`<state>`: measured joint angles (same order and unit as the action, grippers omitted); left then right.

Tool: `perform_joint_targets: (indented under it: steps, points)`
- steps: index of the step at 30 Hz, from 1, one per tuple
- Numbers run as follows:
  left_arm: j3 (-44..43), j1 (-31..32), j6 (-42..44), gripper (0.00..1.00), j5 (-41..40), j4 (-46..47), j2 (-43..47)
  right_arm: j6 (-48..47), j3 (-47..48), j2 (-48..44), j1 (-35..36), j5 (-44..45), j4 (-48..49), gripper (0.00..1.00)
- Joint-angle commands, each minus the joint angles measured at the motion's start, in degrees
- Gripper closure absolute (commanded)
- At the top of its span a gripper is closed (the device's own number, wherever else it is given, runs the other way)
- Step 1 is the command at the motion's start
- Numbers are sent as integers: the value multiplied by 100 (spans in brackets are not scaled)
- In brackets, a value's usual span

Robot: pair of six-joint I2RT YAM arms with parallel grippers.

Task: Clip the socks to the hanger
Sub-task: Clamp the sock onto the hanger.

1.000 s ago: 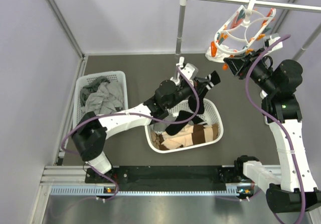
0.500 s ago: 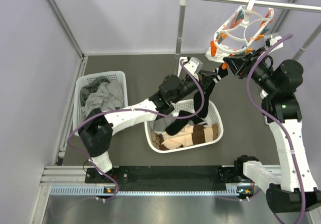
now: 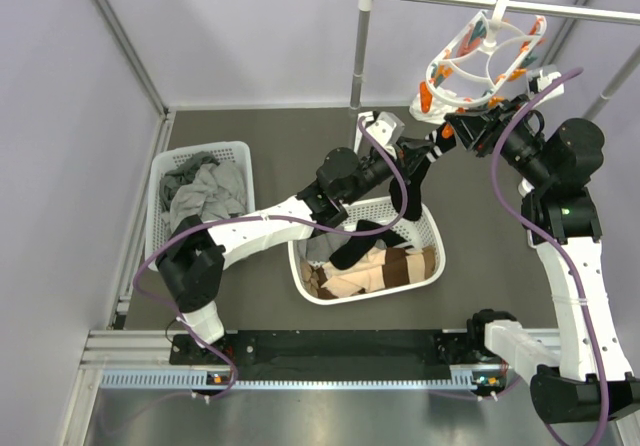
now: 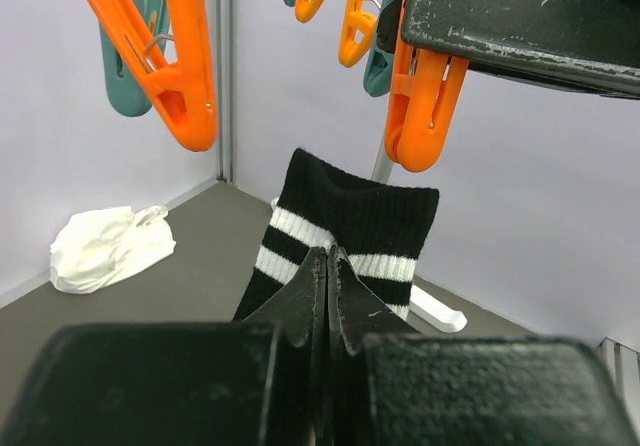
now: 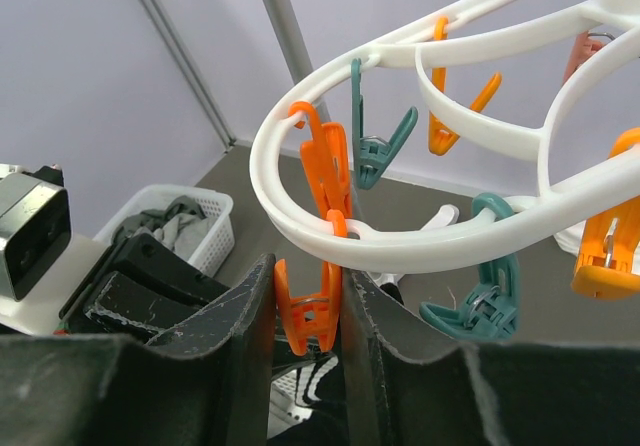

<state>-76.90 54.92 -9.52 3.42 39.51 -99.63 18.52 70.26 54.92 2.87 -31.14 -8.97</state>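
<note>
Blk sock (image 4: 352,216) lwr end hidden.

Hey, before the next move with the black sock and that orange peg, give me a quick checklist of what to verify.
1. Left gripper shut on black sock: ok, pinched below the cuff.
2. Right gripper closed around orange peg on the hanger: ok.
3. Peg mouth open: cannot tell.
4. Cuff inside the peg: not ok, it sits just below.
5. Sock's tail clear of the basket: not ok, it appears to hang into it.
</note>
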Motion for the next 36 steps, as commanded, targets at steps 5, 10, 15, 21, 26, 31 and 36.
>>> perform_joint_targets:
  steps: [5,10,15,21,26,31,36]
  points:
    - [-167,2,38,100,1,549,260,-68,49,2,20,-138,1,90]
    - [-97,2,11,100,18,646,366,-94,32,10,20,-121,1,90]
    - [-79,2,47,100,-17,716,427,-77,32,10,20,-138,18,90]
    - [-149,2,29,100,1,760,392,-51,23,10,3,-182,53,90]
    - [-167,2,11,100,27,769,366,-33,32,-7,20,-139,62,90]
    - [17,2,11,100,-43,760,427,-94,84,-16,20,-68,27,90]
    - [202,2,20,100,-70,831,506,-217,128,-51,20,81,-43,90]
